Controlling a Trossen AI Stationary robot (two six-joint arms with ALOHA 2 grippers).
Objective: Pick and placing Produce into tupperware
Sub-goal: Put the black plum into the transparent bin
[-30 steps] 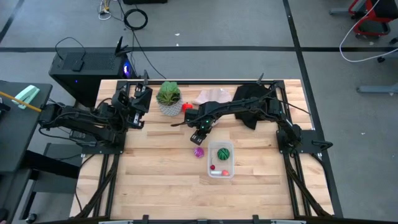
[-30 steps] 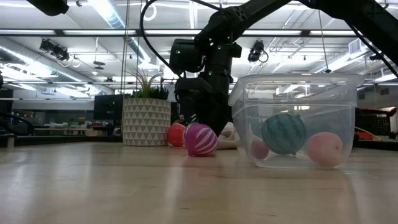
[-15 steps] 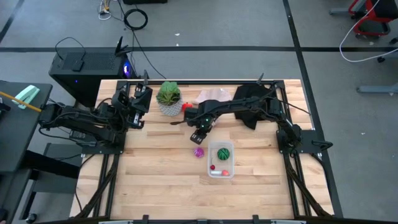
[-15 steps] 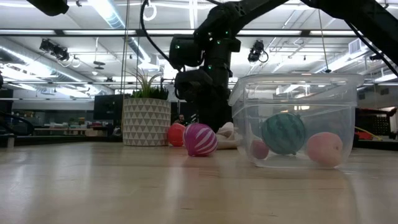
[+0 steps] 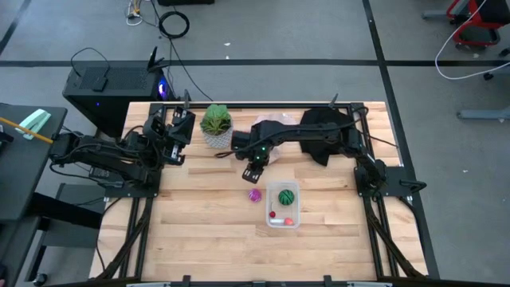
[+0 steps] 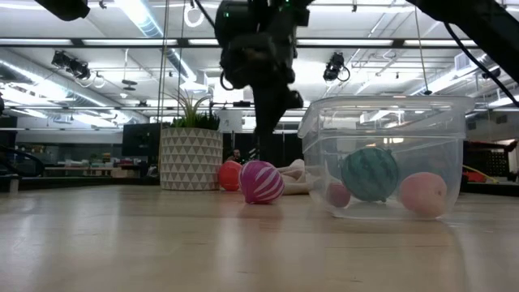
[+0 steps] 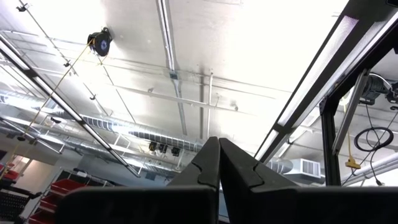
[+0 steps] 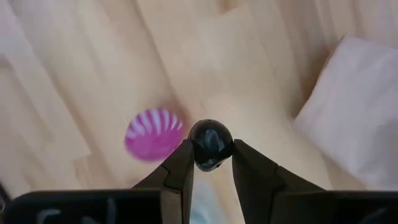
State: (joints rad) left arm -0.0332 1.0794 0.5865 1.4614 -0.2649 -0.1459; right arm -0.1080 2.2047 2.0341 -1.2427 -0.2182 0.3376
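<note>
Gripped between the right gripper (image 8: pixel 211 163) fingers was a small dark round fruit (image 8: pixel 211 144), the jaws drawn in close around it and only its upper half showing above them. From overhead that gripper (image 5: pixel 253 167) hung near the middle of the frame, above the purple striped ball (image 5: pixel 254 194) and up-left of the clear container (image 5: pixel 283 205). At table level the arm stood well clear of the wood, with the purple ball (image 6: pixel 261 182) resting on the table at the centre of the frame and a red fruit (image 6: pixel 229 175) behind it beside the potted plant (image 6: pixel 190 150). The container (image 6: pixel 388 156) filled the right of that frame and already held a green round fruit (image 6: pixel 370 173), a pinkish one (image 6: pixel 423 195) and a small dark-red one (image 6: pixel 337 195). The left gripper (image 7: pixel 218 163) was pinched shut on nothing, pointed at the ceiling, its arm parked at the left edge of the table (image 5: pixel 207 231) in the overhead view. To my eye the risk lay in the grip: such a small, smooth ball held by its lower half might squirt out during the carry and roll off across the wood. If released short of the container's near wall, it could strike the rim and bounce out, or knock the purple ball away.
</note>
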